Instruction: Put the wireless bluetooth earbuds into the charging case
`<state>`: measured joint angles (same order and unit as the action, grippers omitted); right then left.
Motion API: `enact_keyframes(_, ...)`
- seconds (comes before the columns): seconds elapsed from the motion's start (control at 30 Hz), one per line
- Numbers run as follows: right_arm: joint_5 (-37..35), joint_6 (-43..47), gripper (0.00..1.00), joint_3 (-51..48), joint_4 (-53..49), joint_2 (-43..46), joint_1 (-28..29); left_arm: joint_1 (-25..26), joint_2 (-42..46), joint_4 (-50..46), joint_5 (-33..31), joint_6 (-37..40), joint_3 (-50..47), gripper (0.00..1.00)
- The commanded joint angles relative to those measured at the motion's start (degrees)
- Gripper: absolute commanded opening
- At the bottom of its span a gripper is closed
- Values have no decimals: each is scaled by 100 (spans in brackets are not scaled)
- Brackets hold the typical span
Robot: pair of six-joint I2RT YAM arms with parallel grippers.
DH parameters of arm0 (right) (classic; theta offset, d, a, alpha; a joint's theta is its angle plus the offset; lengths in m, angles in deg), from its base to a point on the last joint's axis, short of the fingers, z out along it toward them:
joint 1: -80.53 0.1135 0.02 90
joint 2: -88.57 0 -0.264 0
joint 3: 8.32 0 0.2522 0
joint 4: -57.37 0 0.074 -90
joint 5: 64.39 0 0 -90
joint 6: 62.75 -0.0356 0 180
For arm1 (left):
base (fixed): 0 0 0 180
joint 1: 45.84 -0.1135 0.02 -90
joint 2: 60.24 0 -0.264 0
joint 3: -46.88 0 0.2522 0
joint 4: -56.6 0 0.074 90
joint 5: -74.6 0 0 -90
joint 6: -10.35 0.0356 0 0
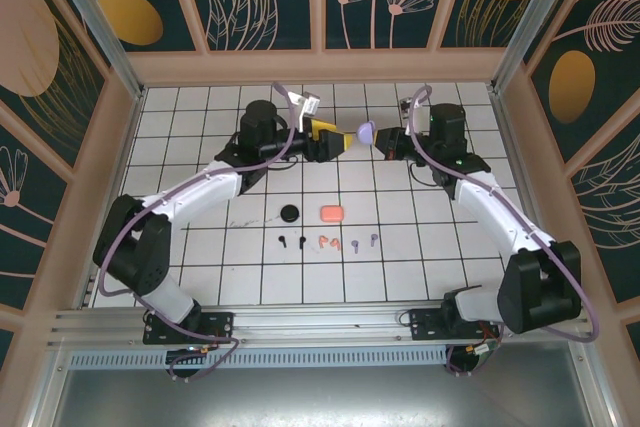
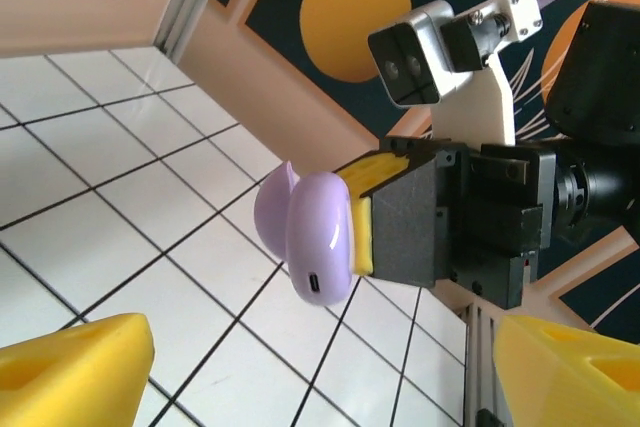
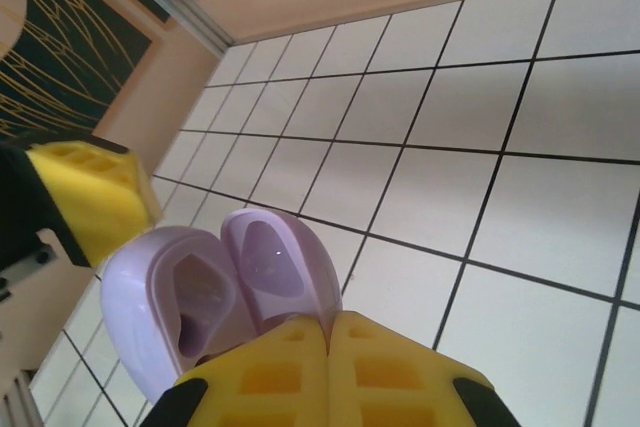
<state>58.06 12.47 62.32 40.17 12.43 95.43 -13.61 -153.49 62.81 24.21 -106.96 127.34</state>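
Top external view puts your left hand (image 1: 345, 139) over the far half of the table (image 1: 200, 277), fingers spread wide and gripping nothing. One yellow fingertip (image 3: 90, 197) sits just beside the base of the lavender charging case (image 1: 366, 132). If you pull that hand away carelessly, the fingertip can clip the base, snapping it closed or twisting the case.

The case hangs in the air between the two hands, clear of the table, with its two halves parted. Your right hand (image 1: 383, 143) is pressed together on it, pinching only the outer rim of one half. I judge that the weak spot: the shell is smooth and rounded, so a nudge or a quick wrist turn may let it swivel between the pads, or slide out and drop. The wells also seem to face sideways rather than up, so an earbud pushed in now may fall back out.

The wireless bluetooth earbuds lie in a row nearer the near edge, well apart from the held case: black pair (image 1: 283, 242), coral-pink pair (image 1: 323, 240), lavender pair (image 1: 373, 239). They are tiny and close together. Wide fingers coming down on one may flick its neighbour away, and you could pick a colour that does not match. The black case (image 1: 291, 212) and coral-pink case (image 1: 333, 212) rest just behind the row.
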Motion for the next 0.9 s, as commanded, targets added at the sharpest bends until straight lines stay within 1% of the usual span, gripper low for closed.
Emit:
enact_keyframes(0.0, -223, 733, 0, 480, -527, -182, 14, -59, -36, -1727, 263, 1293, 685, 89)
enact_keyframes(0.07, -342, 1173, 0, 693, -871, -300, 49, -68, -230, -2701, 317, 1922, 1204, 89)
enact_keyframes(0.17, -626, 1795, 0, 938, -1314, -431, 197, -76, -457, -3876, 309, 2639, 1899, 89)
enact_keyframes(0.2, -730, 1973, 0, 991, -1422, -465, 259, -76, -716, -4198, 310, 2840, 2092, 88)
enact_keyframes(0.33, -1113, 2485, 0, 1231, -1842, -636, 504, -76, -1243, -5481, 313, 3543, 3052, 80)
enact_keyframes(0.43, -1119, 2615, 0, 1316, -1962, -688, 601, -77, -1570, -6173, 300, 3902, 3600, 74)
enact_keyframes(0.53, -1067, 2647, 0, 1332, -2001, -674, 677, -76, -1698, -6473, 408, 4088, 3813, 71)
enact_keyframes(0.7, -1000, 2652, 0, 1334, -2041, -620, 760, -77, -1770, -6617, 638, 4215, 3916, 69)
enact_keyframes(0.87, -845, 2613, 0, 1351, -2033, -551, 839, -76, -1937, -6810, 1060, 4330, 4108, 67)
